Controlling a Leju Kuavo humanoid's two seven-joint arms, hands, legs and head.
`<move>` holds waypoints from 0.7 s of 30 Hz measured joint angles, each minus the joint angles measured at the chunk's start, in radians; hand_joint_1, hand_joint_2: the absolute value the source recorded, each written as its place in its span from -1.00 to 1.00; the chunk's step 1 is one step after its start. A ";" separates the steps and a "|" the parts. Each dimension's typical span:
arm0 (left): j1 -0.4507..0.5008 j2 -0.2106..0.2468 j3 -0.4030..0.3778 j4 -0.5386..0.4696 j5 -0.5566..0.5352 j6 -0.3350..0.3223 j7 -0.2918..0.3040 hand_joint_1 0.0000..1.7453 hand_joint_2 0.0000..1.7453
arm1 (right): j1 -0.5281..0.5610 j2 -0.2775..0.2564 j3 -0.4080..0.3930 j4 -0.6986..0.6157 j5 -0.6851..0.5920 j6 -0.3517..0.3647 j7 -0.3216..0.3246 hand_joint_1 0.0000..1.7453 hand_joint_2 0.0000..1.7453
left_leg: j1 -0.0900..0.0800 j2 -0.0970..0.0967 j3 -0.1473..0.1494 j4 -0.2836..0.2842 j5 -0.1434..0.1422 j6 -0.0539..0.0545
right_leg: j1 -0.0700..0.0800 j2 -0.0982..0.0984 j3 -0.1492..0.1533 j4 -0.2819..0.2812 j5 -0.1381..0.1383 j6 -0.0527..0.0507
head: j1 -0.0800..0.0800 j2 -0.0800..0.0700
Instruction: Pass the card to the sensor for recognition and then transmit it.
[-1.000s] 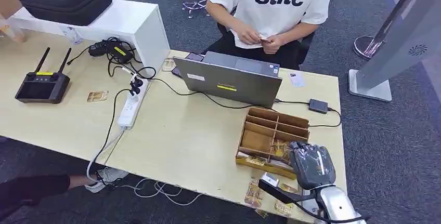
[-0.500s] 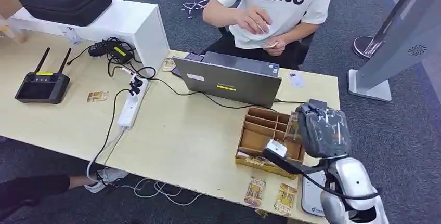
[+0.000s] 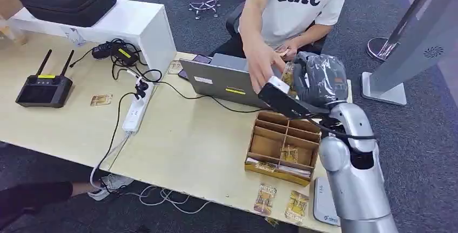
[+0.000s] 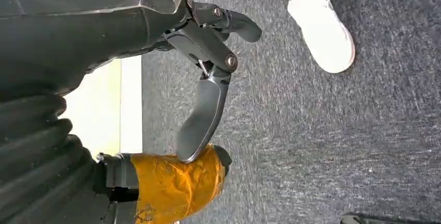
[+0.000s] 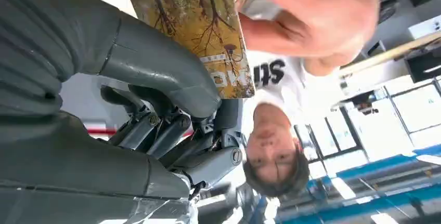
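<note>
My right hand [image 3: 318,79] is raised over the far side of the table, by the laptop's right end. It pinches a gold picture card [image 5: 192,21] between its grey thumb [image 5: 161,68] and darker fingers. In the head view the card [image 3: 288,74] shows just left of the hand. A seated person in a white T-shirt reaches across, and their hand [image 3: 264,65] meets the card's free end [image 5: 312,16]. My left hand [image 4: 203,63] hangs beside the table over grey carpet, fingers apart and holding nothing.
A wooden divided tray [image 3: 281,146] with cards stands below my right arm. Two card packs [image 3: 264,198] lie at the table's front edge beside a white device [image 3: 324,203]. An open laptop [image 3: 227,81], a power strip [image 3: 135,111] and a black remote [image 3: 43,87] sit further left.
My right hand has risen from the tray's near right corner, up and across the table toward the person, carrying the card. The person has leaned in and stretched a hand out to it.
</note>
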 joint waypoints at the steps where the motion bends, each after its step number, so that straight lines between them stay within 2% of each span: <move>1: -0.001 0.001 -0.005 0.000 -0.004 -0.002 0.000 -1.00 1.00 | -0.016 0.013 -0.019 0.021 -0.011 0.001 0.003 1.00 1.00 | 0.000 0.000 0.000 0.000 0.000 0.000 | 0.000 0.000 0.000 0.000 0.000 0.000 | 0.000 0.000; 2: -0.001 0.002 -0.009 0.000 -0.007 -0.002 0.000 -1.00 1.00 | -0.026 0.023 -0.032 0.035 -0.021 0.000 0.008 1.00 1.00 | 0.000 0.000 0.000 0.000 0.000 0.000 | 0.000 0.000 0.000 0.000 0.000 0.000 | 0.000 0.000; 3: -0.001 0.002 -0.014 0.000 -0.011 -0.003 0.000 -1.00 1.00 | -0.040 0.043 -0.058 0.054 -0.053 -0.005 0.013 -0.50 1.00 | 0.000 0.000 0.000 0.000 0.000 0.000 | 0.000 0.000 0.000 0.000 0.000 0.000 | 0.000 0.000; 4: -0.001 0.002 -0.017 0.000 -0.015 -0.003 0.000 -1.00 1.00 | -0.050 0.060 -0.084 0.067 -0.098 -0.007 0.020 -0.98 1.00 | 0.000 0.000 0.000 0.000 0.000 0.000 | 0.000 0.000 0.000 0.000 0.000 0.000 | 0.000 0.000; 9: -0.002 0.004 -0.035 0.000 -0.023 -0.003 -0.001 -1.00 1.00 | -0.085 0.115 -0.205 0.117 -0.463 0.035 -0.002 -1.00 1.00 | 0.000 0.000 0.000 0.000 0.000 0.000 | 0.000 0.000 0.000 0.000 0.000 0.000 | 0.000 0.000; 12: -0.003 0.006 -0.038 0.000 -0.023 -0.003 -0.002 -1.00 1.00 | -0.091 0.128 -0.241 0.136 -0.494 0.041 -0.011 -1.00 1.00 | 0.000 0.000 0.000 0.000 0.000 0.000 | 0.000 0.000 0.000 0.000 0.000 0.000 | 0.000 0.000; 19: -0.003 0.007 -0.039 0.000 -0.023 -0.003 -0.002 -1.00 1.00 | -0.092 0.133 -0.255 0.144 -0.502 0.043 -0.014 -1.00 1.00 | 0.000 0.000 0.000 0.000 0.000 0.000 | 0.000 0.000 0.000 0.000 0.000 0.000 | 0.000 0.000; 21: -0.003 0.009 -0.042 0.000 -0.024 -0.002 -0.007 -1.00 1.00 | -0.096 0.142 -0.301 0.159 -0.632 0.047 -0.041 -1.00 1.00 | 0.000 0.000 0.000 0.000 0.000 0.000 | 0.000 0.000 0.000 0.000 0.000 0.000 | 0.000 0.000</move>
